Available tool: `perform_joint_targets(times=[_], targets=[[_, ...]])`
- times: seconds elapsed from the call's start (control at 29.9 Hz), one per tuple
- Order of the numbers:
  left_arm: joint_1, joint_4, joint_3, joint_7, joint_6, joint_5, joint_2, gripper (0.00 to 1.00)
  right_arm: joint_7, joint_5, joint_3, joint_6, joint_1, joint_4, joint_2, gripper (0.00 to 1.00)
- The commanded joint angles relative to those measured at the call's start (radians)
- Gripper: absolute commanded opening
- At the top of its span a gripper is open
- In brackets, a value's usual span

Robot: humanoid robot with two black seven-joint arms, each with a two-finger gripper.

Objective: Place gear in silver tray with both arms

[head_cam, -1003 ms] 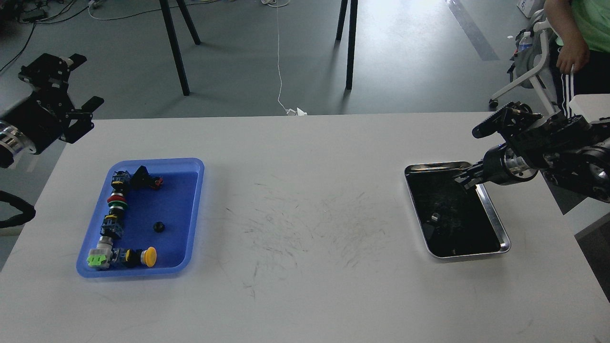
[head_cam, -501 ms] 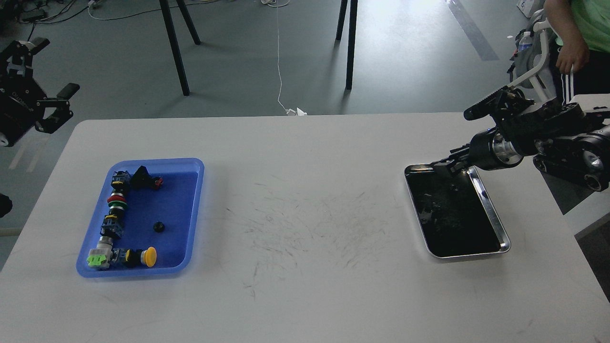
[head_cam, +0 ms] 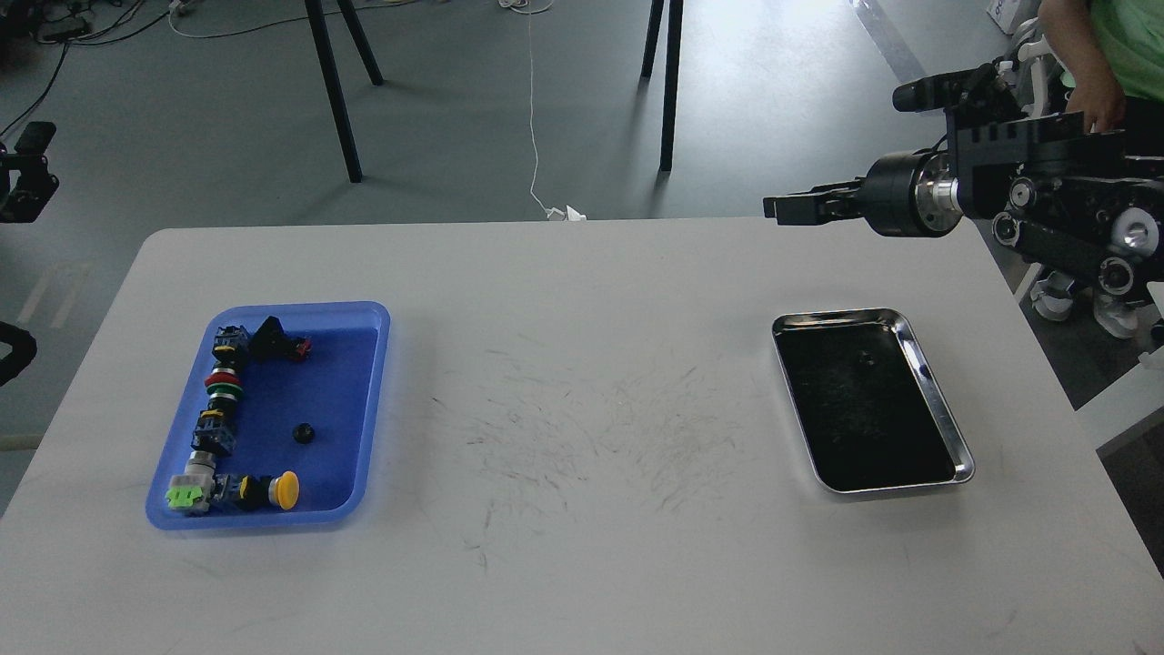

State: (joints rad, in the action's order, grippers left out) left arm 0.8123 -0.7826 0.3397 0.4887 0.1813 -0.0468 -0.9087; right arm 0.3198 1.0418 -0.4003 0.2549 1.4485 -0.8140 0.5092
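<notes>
Right tool (head_cam: 784, 206) hangs at upper right of the frame above the silver tray (head_cam: 937, 409) (fingers open, apparently empty); next likely fetching another part from the blue tray (head_cam: 359, 437).

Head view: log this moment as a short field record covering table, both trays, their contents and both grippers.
table: white, scuffed with dark marks in the middle
blue tray: on the left side of the table
blue tray contents: push buttons and switch parts in a row along its left and near sides; small black round part alone in the middle
silver tray: on the right side, small dark piece near its far end
right gripper: raised beyond the silver tray, pointing left, fingers open
left gripper: at the left edge, mostly cut off
</notes>
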Motion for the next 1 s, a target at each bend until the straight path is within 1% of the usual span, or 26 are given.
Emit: perform_joint_targets(times=[0.0,0.1,0.23,0.3,0.37,0.43,0.53,0.6,0.74,0.77,0.8,0.87,0.9,0.97], targets=[[-0.021,0.003,0.009,0.0,0.038,-0.036,-0.003,0.98,-0.008,-0.072,0.023,0.0,-0.002,0.045,-0.001,0.79],[-0.028,0.003,0.013,0.0,0.046,-0.039,0.005,0.98,-0.01,-0.106,0.078,-0.005,-0.01,0.073,-0.001,0.8],[-0.03,-0.036,0.004,0.0,0.052,-0.039,-0.002,0.98,-0.011,-0.179,0.198,-0.023,-0.055,0.069,0.0,0.81],[-0.031,-0.063,-0.007,0.0,0.041,-0.038,-0.006,0.98,-0.011,-0.216,0.254,-0.032,-0.092,0.072,0.002,0.81],[-0.042,-0.084,-0.04,0.0,0.04,-0.027,-0.006,0.98,-0.011,-0.246,0.296,-0.031,-0.134,0.079,0.014,0.82],[-0.042,-0.105,-0.105,0.0,0.037,-0.027,-0.01,0.98,-0.01,-0.258,0.339,-0.032,-0.177,0.098,0.026,0.85],[-0.035,-0.17,-0.186,0.0,0.032,-0.021,-0.035,0.98,-0.01,-0.269,0.441,-0.037,-0.244,0.104,0.028,0.87],[-0.032,-0.179,-0.195,0.0,0.029,0.001,-0.065,0.98,-0.01,-0.311,0.513,-0.036,-0.293,0.105,0.028,0.93],[0.004,-0.179,-0.199,0.0,0.024,0.019,-0.09,0.98,-0.01,-0.384,0.61,-0.037,-0.332,0.116,0.041,0.94],[0.007,-0.178,-0.206,-0.019,0.024,0.022,-0.093,0.98,-0.01,-0.396,0.63,-0.039,-0.335,0.116,0.043,0.94],[0.004,-0.172,-0.208,-0.066,0.023,0.03,-0.092,0.98,-0.01,-0.413,0.646,-0.042,-0.345,0.116,0.043,0.94],[0.01,-0.164,-0.208,-0.134,-0.003,0.057,-0.095,0.98,-0.01,-0.439,0.661,-0.06,-0.37,0.115,0.041,0.94],[0.011,-0.17,-0.203,-0.157,-0.031,0.077,-0.105,0.98,-0.011,-0.45,0.667,-0.075,-0.382,0.114,0.041,0.94],[0.013,-0.173,-0.2,-0.18,-0.069,0.122,-0.131,0.98,-0.011,-0.457,0.67,-0.094,-0.398,0.11,0.04,0.94]])
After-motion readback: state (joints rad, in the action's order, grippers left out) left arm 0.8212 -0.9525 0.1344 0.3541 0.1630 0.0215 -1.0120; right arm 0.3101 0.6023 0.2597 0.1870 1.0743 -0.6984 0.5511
